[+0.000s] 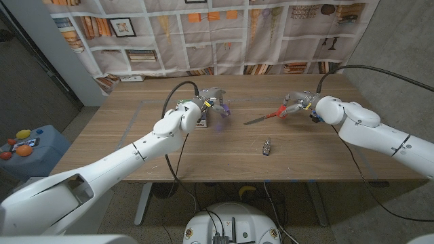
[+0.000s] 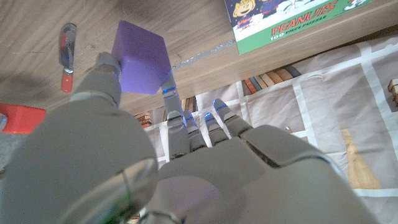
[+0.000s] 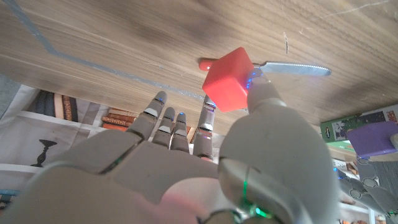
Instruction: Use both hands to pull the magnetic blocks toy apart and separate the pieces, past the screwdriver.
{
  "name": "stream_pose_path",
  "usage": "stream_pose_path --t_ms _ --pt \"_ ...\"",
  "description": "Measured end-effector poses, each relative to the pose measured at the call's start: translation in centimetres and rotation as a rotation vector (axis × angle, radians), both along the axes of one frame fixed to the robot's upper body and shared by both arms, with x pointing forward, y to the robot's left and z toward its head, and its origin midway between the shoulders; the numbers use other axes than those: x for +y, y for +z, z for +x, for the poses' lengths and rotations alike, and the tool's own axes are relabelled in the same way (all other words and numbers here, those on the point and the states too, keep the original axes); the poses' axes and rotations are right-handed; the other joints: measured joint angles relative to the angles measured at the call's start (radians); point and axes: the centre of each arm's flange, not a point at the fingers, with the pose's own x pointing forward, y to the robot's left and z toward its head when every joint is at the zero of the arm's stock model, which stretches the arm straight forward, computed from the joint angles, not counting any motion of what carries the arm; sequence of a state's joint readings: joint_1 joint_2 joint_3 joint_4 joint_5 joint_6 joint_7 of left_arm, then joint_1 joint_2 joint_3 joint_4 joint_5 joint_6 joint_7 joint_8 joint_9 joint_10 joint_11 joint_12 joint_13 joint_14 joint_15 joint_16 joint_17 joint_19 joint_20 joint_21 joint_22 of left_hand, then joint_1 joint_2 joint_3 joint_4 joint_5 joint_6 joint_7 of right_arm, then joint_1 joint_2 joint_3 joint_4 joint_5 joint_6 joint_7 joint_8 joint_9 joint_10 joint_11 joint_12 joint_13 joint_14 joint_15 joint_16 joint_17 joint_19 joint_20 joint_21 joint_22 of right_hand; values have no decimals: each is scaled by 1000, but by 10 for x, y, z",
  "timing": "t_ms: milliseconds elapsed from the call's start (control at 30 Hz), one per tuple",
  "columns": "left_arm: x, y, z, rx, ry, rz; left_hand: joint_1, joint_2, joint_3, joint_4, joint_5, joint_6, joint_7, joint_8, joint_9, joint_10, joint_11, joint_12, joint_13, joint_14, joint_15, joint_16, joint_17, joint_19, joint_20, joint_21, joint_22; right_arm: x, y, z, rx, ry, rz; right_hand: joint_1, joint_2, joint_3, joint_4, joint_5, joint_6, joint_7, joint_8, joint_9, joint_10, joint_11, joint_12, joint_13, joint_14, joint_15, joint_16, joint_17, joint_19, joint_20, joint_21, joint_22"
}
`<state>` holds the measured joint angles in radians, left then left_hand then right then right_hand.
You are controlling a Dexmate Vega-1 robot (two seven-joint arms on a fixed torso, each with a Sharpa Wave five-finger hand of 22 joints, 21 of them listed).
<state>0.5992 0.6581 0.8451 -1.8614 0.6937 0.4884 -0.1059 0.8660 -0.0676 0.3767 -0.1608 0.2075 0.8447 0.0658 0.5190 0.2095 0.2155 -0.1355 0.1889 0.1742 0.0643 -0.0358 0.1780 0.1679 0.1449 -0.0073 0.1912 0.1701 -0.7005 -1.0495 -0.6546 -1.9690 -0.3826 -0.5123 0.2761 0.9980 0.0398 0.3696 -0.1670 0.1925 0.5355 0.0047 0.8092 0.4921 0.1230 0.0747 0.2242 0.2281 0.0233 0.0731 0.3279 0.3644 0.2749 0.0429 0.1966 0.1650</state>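
Already split: purple block [image 2: 139, 57] pinched in left hand [image 1: 205, 106], upper centre-left of head frame; red block [image 3: 228, 78] pinched in right hand [image 1: 297, 104], upper centre-right. Other fingers of each hand spread loosely. Blocks well apart, likely to keep magnets from snapping back. Knife [image 1: 260, 118], red handle, lies on table [image 1: 135, 142] between the 2 hands, just beside red block. Small dark metal object [image 1: 267, 146] lower centre; cannot tell what. Puzzle box [image 2: 292, 22] near left hand.
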Motion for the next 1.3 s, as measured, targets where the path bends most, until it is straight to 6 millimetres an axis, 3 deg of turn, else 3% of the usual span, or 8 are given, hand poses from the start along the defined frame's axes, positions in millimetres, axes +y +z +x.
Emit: stream_pose_path --t_ms 1100,1300 --pt "-3 -20 13 1 56 31 -12 12 -6 0 4 0 0 1 0 0 0 0 0 0 0 0 0 -11 0 0 0 13 -19 15 41 -91 -109 0 0 -7 1 -3 -5 -5 0 0 7 -7 0 0 18 -18 0 1 20 -20 0 0" --pt "-5 -26 14 6 65 34 -12 12 -7 -1 4 0 0 1 0 0 0 0 0 0 0 0 0 -11 0 0 0 13 -22 18 44 -102 -116 0 0 -11 6 -3 -5 -5 0 -2 13 -13 0 0 18 -18 0 5 27 -13 0 0"
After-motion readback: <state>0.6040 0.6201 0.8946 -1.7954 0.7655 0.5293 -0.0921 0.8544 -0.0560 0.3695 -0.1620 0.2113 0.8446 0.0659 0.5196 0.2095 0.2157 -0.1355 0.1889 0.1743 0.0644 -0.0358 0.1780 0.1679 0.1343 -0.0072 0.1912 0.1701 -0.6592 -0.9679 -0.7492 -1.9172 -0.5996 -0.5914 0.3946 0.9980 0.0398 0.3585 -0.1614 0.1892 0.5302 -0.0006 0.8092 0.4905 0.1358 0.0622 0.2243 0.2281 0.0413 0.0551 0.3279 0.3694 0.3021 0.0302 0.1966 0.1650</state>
